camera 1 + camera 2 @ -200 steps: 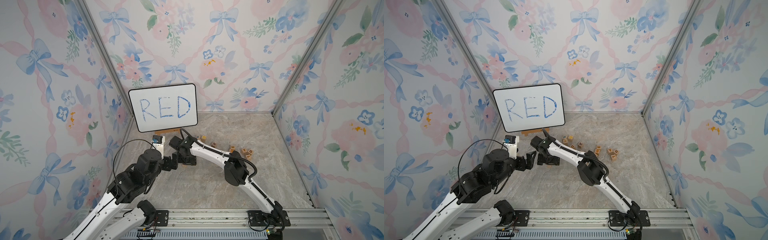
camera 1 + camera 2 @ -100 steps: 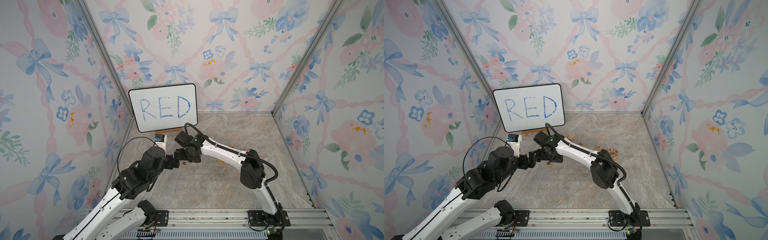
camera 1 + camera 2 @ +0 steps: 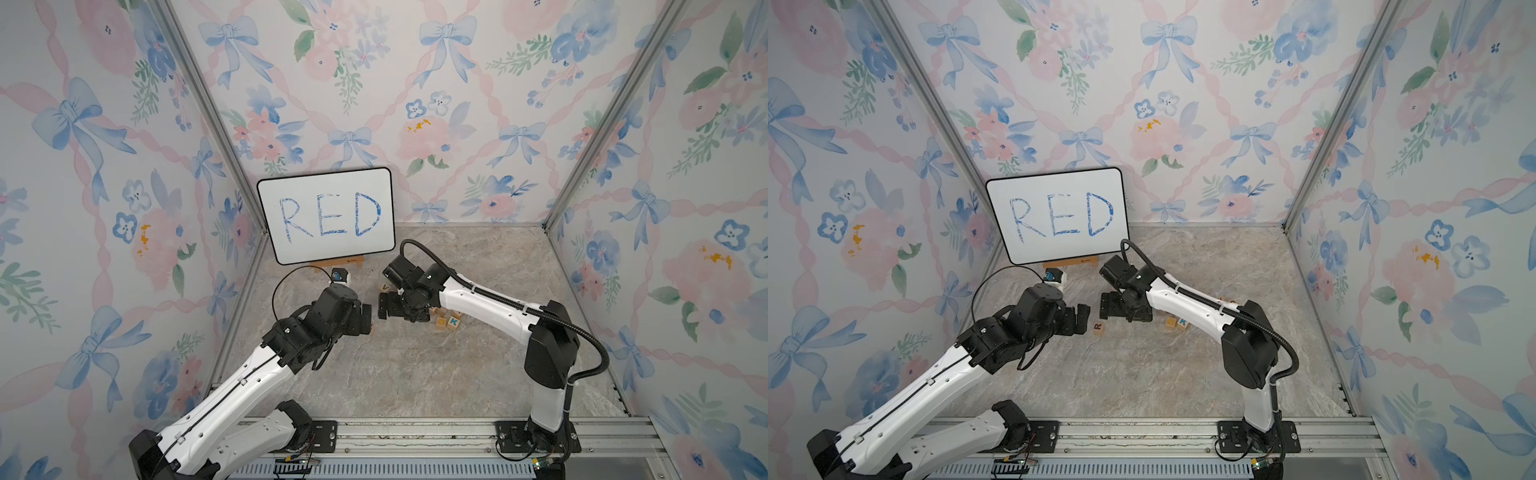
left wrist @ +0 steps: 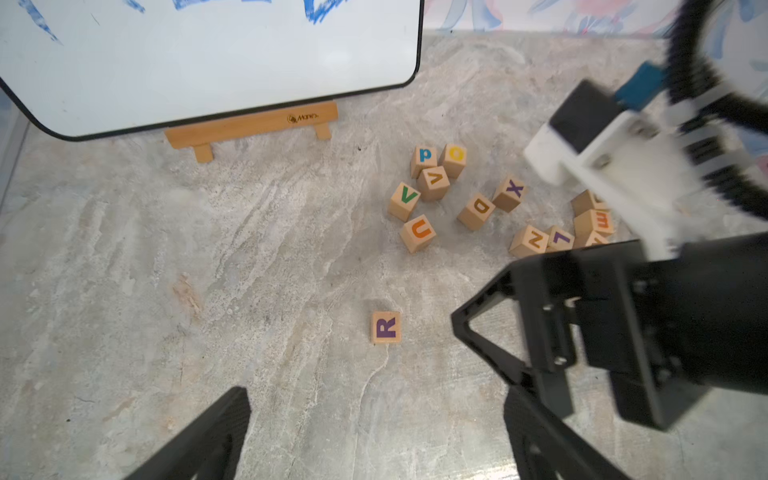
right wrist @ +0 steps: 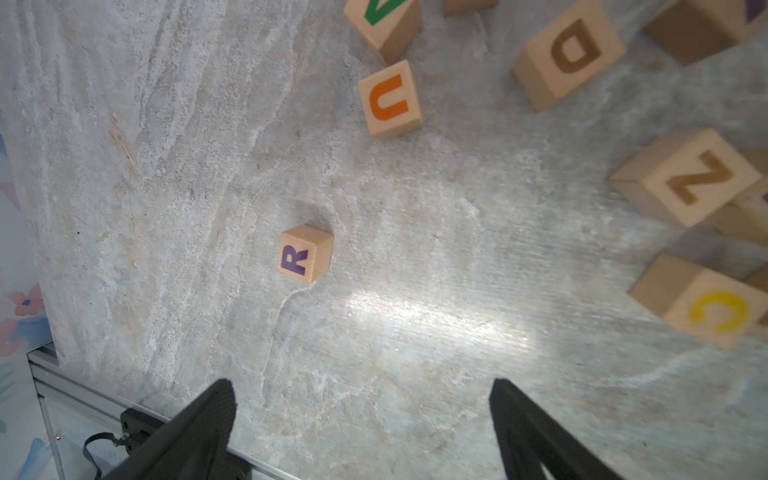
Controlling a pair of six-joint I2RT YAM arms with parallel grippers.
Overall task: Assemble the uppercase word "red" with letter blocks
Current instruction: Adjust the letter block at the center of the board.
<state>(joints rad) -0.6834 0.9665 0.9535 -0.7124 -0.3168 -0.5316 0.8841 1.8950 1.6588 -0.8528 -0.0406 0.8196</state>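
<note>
The left pincer (image 4: 376, 399) and right pincer (image 5: 361, 386) both gape empty near the lone R block (image 4: 386, 327); working so close, they risk colliding or knocking it askew.

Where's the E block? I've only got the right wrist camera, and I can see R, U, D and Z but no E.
Observer: In the left wrist view the E block sits right beside the L block, in the same cluster as the Z block.
Operator: Is the left gripper carrying anything?
Observer: No, the left gripper is open and empty.
Operator: Anything showing the target word?
Observer: Yes, a whiteboard reading RED stands on a wooden easel at the back, seen in both top views.
</note>
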